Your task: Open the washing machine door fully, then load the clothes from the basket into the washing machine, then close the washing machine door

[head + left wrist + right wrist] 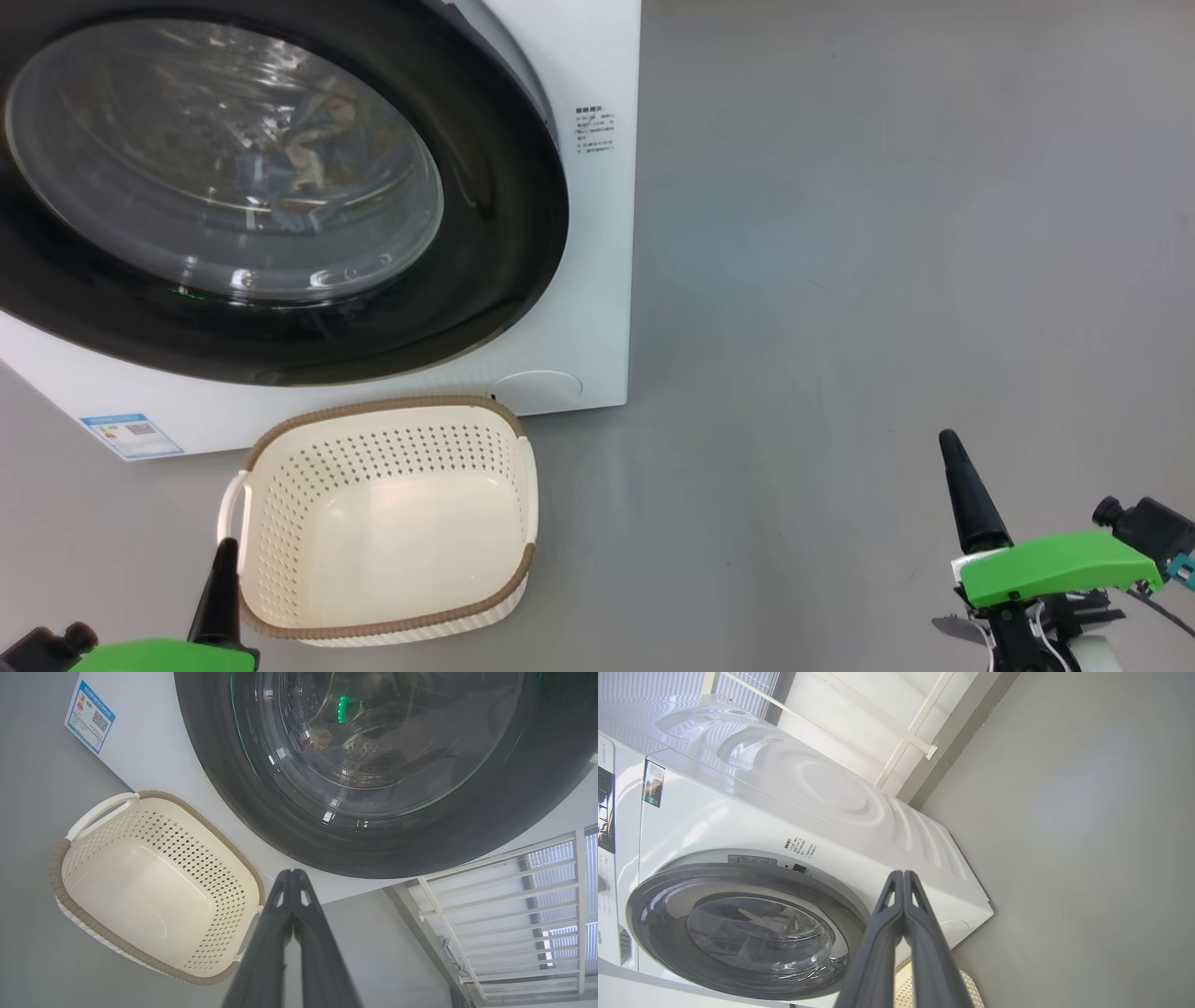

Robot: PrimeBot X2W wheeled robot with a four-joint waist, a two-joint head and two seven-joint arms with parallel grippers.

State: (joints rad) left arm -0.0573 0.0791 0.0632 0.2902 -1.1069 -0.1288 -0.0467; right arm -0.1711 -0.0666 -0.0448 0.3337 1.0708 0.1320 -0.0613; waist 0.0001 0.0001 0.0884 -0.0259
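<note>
The washer (597, 280) takes up the upper left of the head view. Its door (495, 252) stands slightly ajar from the white front, which the right wrist view also shows. Through the glass bowl, the clothes (299, 140) show as a blurred patch of light blue and orange-brown fabric inside the steel drum, in the upper half of the glass. In the left wrist view a small piece of the same fabric (322, 739) shows near the top centre, behind the glass.

The basket (383, 408) stands upright on the grey floor (840, 280) at lower left centre of the head view. It is just below the washer's bottom edge and close to it. Whether the two touch cannot be told. Nothing is in the basket, and its smooth cream bottom and perforated walls are bare. In the left wrist view it sits at centre left, tilted in the frame, again with nothing inside.

A blue-and-white sticker (131, 436) sits on the washer's lower left corner, to the upper left of the basket.

The left gripper (224, 560) rises from the bottom left corner of the head view, its tip just beside the basket's left handle. In its own wrist view its fingers (280, 933) are pressed together with nothing between them.

The right gripper (952, 448) stands at lower right over bare floor, well apart from the basket and the washer. Its fingers (924, 933) are likewise closed tip to tip and hold nothing.
</note>
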